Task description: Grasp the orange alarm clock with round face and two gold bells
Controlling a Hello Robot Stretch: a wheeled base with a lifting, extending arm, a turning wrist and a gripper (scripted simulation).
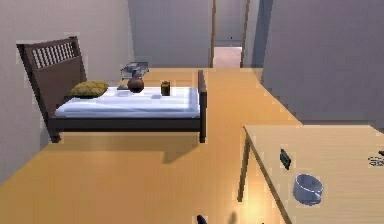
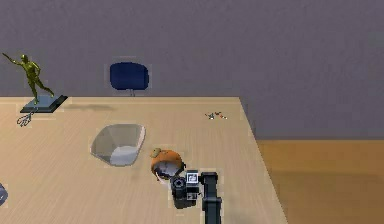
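So, the table (image 2: 60, 170) edge runs close by the arm (image 2: 212, 207), with open floor (image 2: 330, 180) beyond. The gripper (image 2: 165, 173) sits at the orange round thing (image 2: 167, 155), can't tell if it's gripping anything.

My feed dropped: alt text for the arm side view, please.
The gripper sits at an orange round object on a light wooden table; whether it holds it cannot be told. A white bowl lies nearby, a figure statue at the view's upper left.

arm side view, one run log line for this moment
gripper: at orange round thing on table | holding: cannot tell | nearby: white bowl, statue
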